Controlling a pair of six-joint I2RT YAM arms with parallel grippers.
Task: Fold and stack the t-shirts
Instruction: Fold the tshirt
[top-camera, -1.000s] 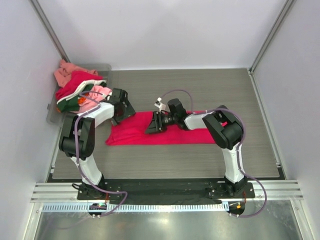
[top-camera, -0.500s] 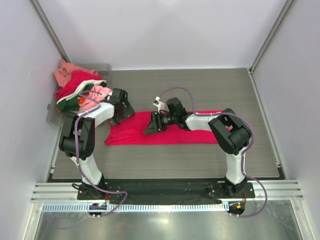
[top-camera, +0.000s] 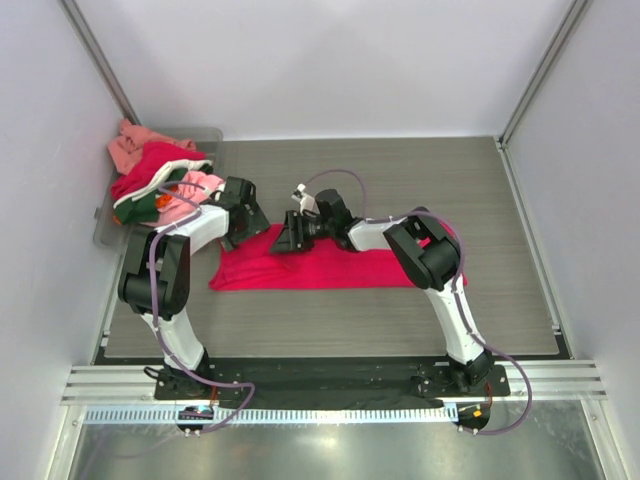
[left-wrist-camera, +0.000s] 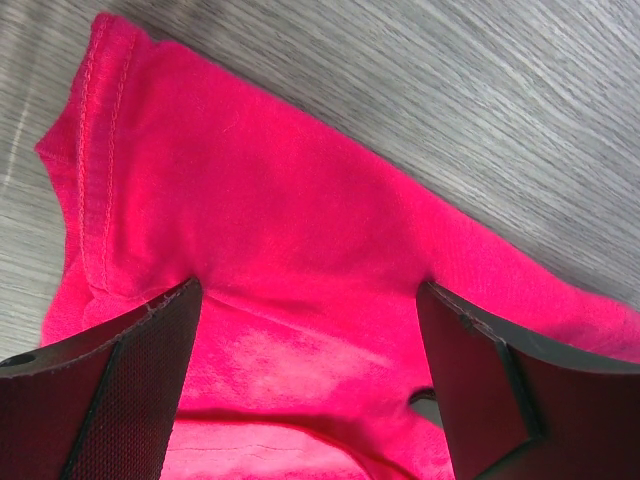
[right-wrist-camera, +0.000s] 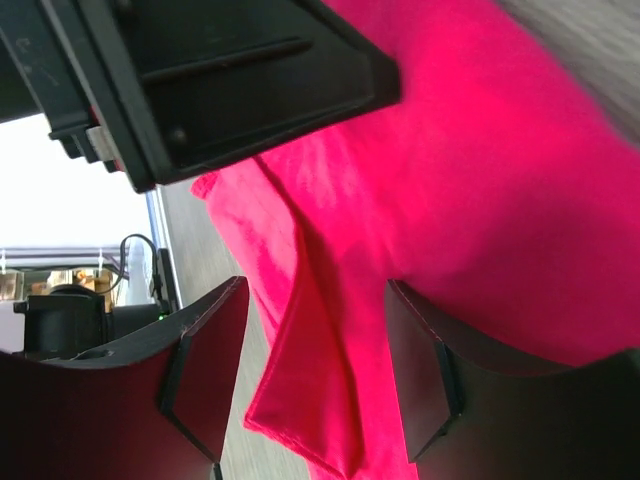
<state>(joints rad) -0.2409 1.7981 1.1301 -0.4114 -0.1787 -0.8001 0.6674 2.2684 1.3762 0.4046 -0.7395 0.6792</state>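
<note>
On the woodgrain table (top-camera: 500, 200), left claw (left-wrist-camera: 308, 286) and right claw (right-wrist-camera: 316, 288) gape over creased crimson t-shirt (top-camera: 330, 268).

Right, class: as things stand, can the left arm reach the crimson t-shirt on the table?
Probably yes: the left gripper hangs open just above the crimson t-shirt, nothing between its fingers and the cloth; the right gripper is farther along.

White-and-black left arm (top-camera: 160, 285): elbow folded back above its base, forearm reaching forward and right, wrist pitched down. Black two-finger left gripper (top-camera: 246, 214): jaws wide apart, textured pads (left-wrist-camera: 130, 390) facing each other. White-and-black right arm (top-camera: 432, 258): elbow raised, forearm stretched leftward across centre. Black two-finger right gripper (top-camera: 284, 239): low, pointing left, jaws parted, near the left one.
</note>
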